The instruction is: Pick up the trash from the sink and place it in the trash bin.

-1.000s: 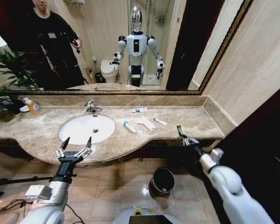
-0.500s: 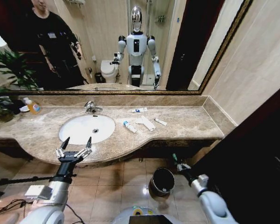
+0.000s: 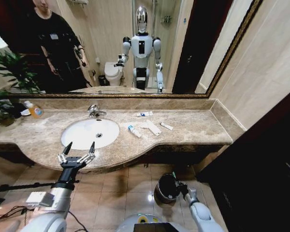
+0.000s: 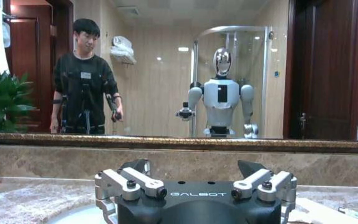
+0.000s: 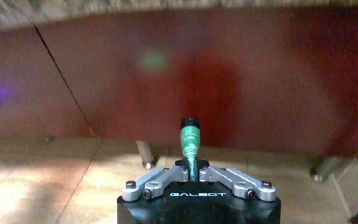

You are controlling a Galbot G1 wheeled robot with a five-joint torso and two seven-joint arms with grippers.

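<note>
Brown marble counter (image 3: 193,126) under gilt-framed mirror; oval white sink (image 3: 90,133) set in it. White tubes with blue ends (image 3: 134,131) and flat white packets (image 3: 153,128) lie on counter just right of sink. Left gripper (image 3: 77,149) hovers at counter's front edge, fingers spread wide. Right gripper (image 5: 192,170) low near floor, just beside dark trash bin (image 3: 167,188), fingers clamped on small teal-green tube (image 5: 189,138), cap pointing outward.

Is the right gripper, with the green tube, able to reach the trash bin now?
Probably yes: the right gripper holds the green tube beside the trash bin, nothing between them.
</note>
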